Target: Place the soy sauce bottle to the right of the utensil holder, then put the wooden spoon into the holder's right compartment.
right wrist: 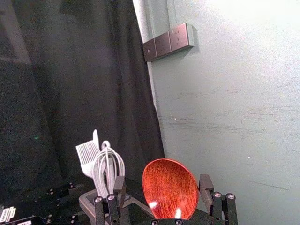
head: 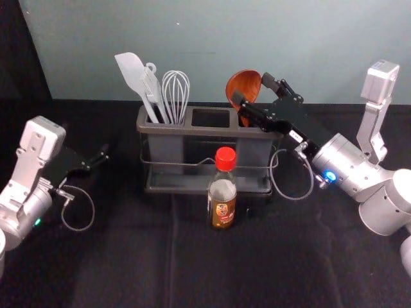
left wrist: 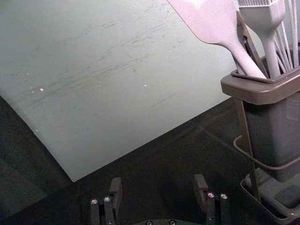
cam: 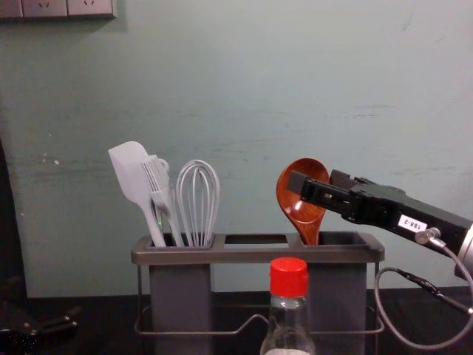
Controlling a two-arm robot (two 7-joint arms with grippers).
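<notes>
The wooden spoon stands bowl-up in the right compartment of the utensil holder; the chest view shows the spoon with its handle down inside. My right gripper is at the bowl. In its wrist view the right gripper is open, one finger on each side of the spoon bowl, with a gap on one side. The soy sauce bottle, red-capped, stands upright in front of the holder, right of its middle. My left gripper stays left of the holder; the left gripper is open and empty.
A white spatula, a brush and a whisk stand in the holder's left compartment. The wall rises behind. A cable loop from my right arm hangs beside the holder's right end.
</notes>
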